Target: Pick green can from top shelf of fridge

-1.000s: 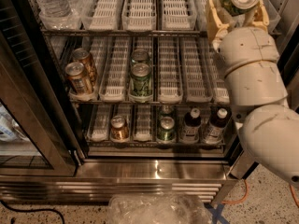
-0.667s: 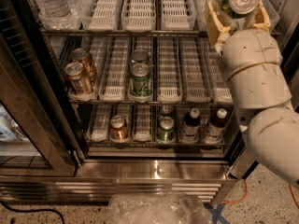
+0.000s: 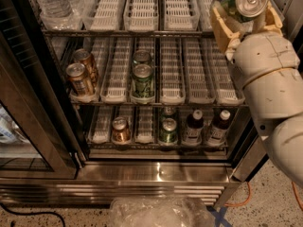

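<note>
My gripper (image 3: 244, 18) is at the upper right, in front of the right end of the top shelf (image 3: 142, 31). Its cream fingers (image 3: 222, 30) are shut on the green can (image 3: 246, 3), a dark-green can with a plain silver lid facing the camera. The can is held clear of the white slotted lane trays (image 3: 140, 8) of the top shelf. The fridge (image 3: 156, 171) stands open, its dark-framed glass door (image 3: 23, 126) swung out at the left.
Clear water bottles (image 3: 49, 1) stand at the top shelf's left. The middle rack holds two brown cans (image 3: 79, 78) and stubby green cans (image 3: 142, 79). The bottom rack holds a brown can (image 3: 120, 129), green cans (image 3: 167, 129) and dark bottles (image 3: 193, 126). A clear plastic bag (image 3: 161, 212) lies on the floor.
The gripper with the green can has moved only slightly; the can's silver lid now shows larger and nearer.
</note>
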Motion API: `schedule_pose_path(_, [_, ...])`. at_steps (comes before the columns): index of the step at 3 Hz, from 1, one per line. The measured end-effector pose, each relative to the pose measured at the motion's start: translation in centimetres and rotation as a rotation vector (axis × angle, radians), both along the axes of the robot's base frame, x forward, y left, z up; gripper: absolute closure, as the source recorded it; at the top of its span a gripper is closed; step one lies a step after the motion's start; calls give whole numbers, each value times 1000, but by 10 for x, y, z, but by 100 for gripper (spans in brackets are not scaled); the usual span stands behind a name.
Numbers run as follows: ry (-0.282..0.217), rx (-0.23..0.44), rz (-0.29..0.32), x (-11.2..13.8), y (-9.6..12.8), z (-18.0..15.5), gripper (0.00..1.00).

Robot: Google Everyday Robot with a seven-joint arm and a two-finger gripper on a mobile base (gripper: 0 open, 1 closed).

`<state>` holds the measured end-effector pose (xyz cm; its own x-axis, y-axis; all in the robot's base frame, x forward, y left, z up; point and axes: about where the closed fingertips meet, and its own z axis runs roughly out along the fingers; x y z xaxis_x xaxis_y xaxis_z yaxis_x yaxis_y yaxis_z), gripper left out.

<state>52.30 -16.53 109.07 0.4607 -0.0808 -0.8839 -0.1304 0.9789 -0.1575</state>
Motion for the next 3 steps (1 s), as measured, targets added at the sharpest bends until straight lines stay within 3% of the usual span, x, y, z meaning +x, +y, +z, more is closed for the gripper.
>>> schedule_pose_path(2, [35,-70,17,-26,-14,-5,100])
schedule_pose_path(3, [142,-142,28,-24,-17,-26,100])
